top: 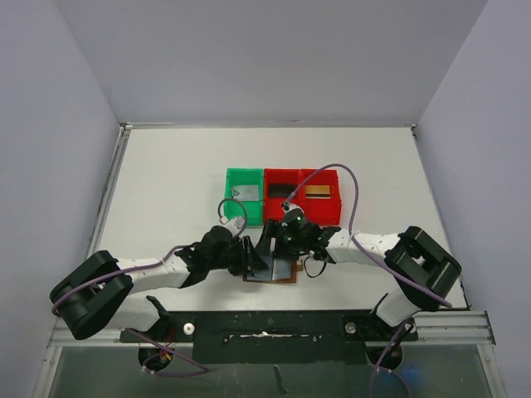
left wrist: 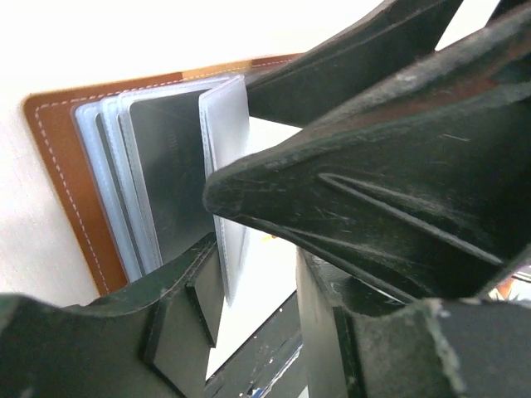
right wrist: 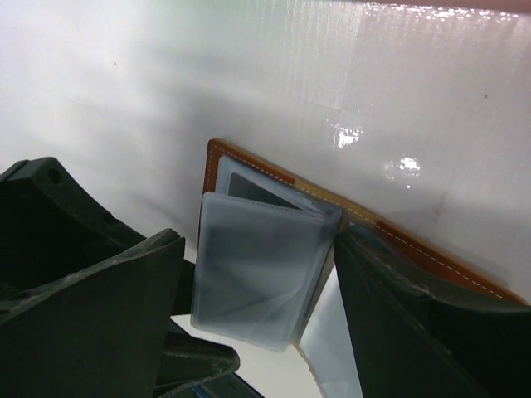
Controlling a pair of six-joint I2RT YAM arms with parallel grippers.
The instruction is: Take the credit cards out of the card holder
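The card holder point(top: 284, 270) lies open on the white bench point(top: 166, 191), close to its near edge and between the two arms. Its brown leather cover is flat on the surface, with the clear sleeves point(right wrist: 257, 274) fanned up off it.

The left end effector point(top: 251, 259) reaches in from 9 o'clock. Its fingers stand partly apart with one sleeve leaf running down between them, and bare bench shows in the gap, so nothing is clamped. The right end effector point(top: 284, 249) comes in from 2 o'clock. Its fingers are spread wide either side of the fanned sleeves and hold nothing, though one finger sits right against the sleeves' edge.

A dark flat panel shows inside one sleeve, and I cannot tell whether it is a card.

At 12 o'clock from the holder, three bins stand touching in a row. The green bin point(top: 236, 176) has a silver-grey card point(top: 247, 192) lying in it. The middle red bin point(top: 282, 172) has a black card point(top: 282, 189), and the right red bin point(top: 325, 172) has a gold card point(top: 319, 191).
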